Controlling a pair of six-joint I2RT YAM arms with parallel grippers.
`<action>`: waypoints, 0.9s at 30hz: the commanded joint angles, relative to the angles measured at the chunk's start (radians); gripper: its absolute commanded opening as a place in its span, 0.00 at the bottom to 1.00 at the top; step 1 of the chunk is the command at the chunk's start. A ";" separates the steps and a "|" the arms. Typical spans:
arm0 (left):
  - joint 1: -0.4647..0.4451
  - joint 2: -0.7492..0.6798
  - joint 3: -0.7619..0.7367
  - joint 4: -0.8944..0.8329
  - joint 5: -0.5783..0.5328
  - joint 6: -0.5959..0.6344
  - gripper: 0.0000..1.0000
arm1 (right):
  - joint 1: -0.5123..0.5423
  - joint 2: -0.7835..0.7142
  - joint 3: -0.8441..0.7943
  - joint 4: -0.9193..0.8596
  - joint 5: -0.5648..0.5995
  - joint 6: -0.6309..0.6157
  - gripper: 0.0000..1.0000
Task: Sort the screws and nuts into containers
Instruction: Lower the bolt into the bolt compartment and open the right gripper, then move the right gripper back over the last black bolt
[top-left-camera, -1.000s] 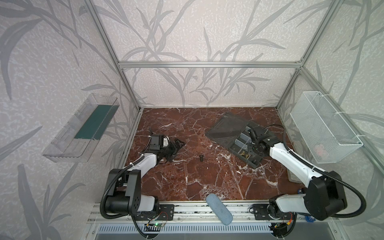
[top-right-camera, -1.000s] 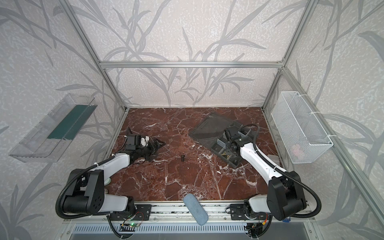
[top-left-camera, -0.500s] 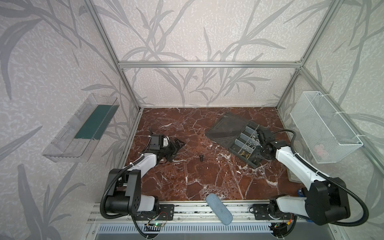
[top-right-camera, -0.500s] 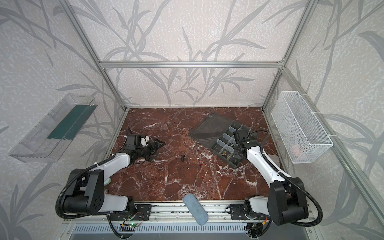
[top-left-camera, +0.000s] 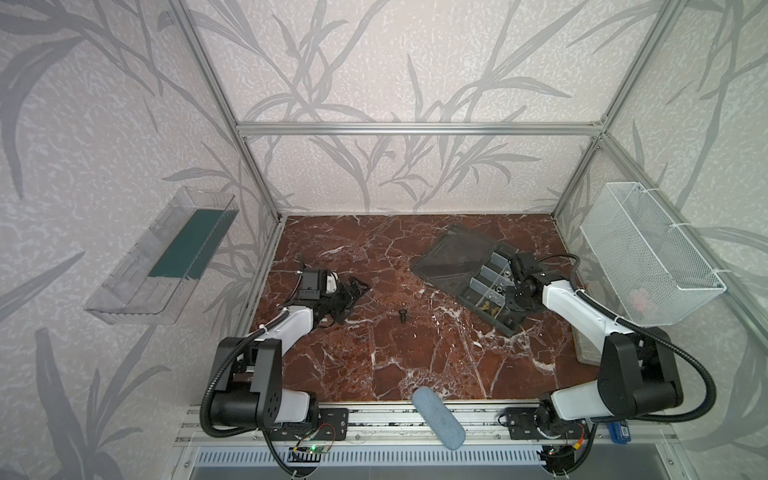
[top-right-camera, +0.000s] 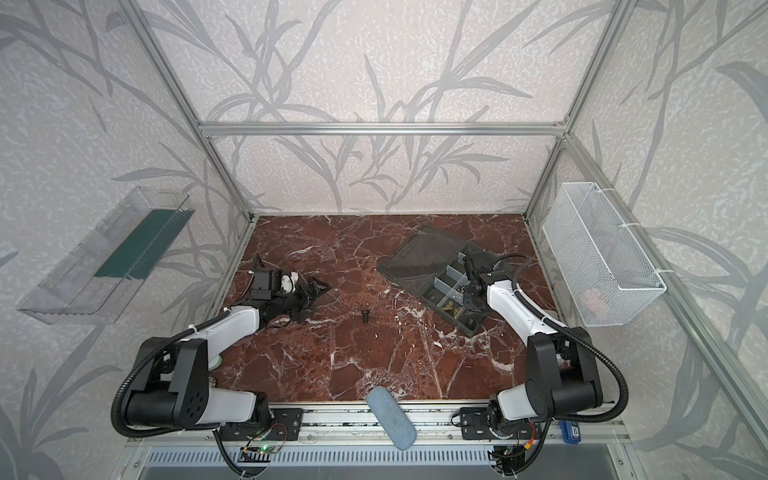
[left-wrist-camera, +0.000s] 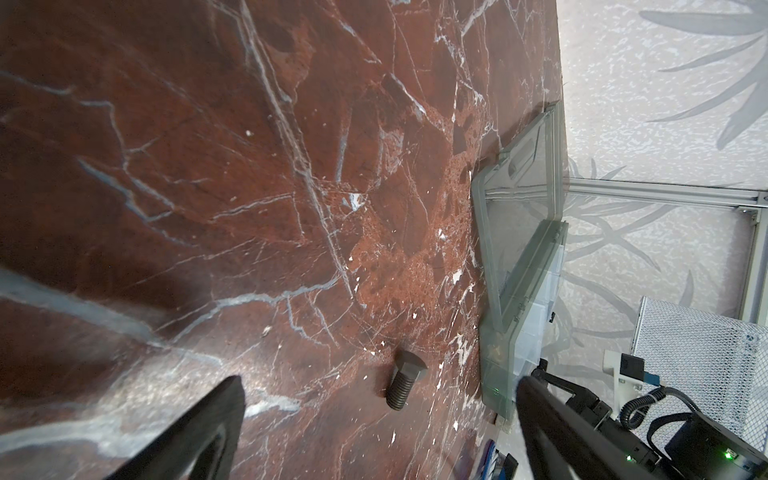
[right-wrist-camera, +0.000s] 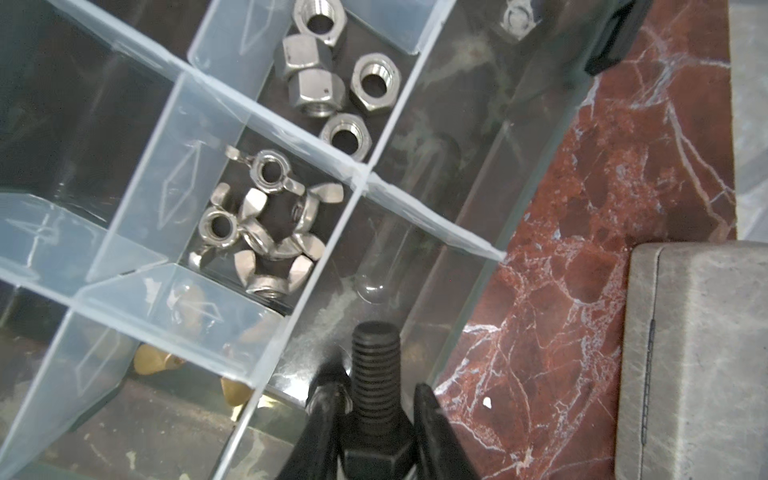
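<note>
Right wrist, right gripper (right-wrist-camera: 376, 405) pinching black screw (right-wrist-camera: 375, 353), coarse threads, hex head

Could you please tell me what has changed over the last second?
The right gripper, shut on a black threaded hex-head bolt, shifted rightward over the dark grey plastic organizer box, uncovering its compartments. Nothing was visibly picked up or released. The open left gripper and the loose black bolt on the red marble table stayed put.

One black screw (left-wrist-camera: 401, 384) lies loose; second screw (right-wrist-camera: 376, 374) held over containers (right-wrist-camera: 232, 58) holding silver nuts (right-wrist-camera: 309, 79).
</note>
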 joint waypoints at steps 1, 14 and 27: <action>0.006 -0.019 0.019 -0.017 -0.004 0.004 0.99 | -0.005 0.027 0.041 -0.019 -0.011 -0.006 0.00; 0.006 -0.008 0.021 -0.011 -0.004 0.004 0.99 | -0.002 -0.070 0.035 0.040 -0.297 -0.150 0.54; 0.006 0.000 0.012 0.005 0.000 -0.002 0.99 | 0.403 0.046 0.137 0.179 -0.417 -0.038 0.66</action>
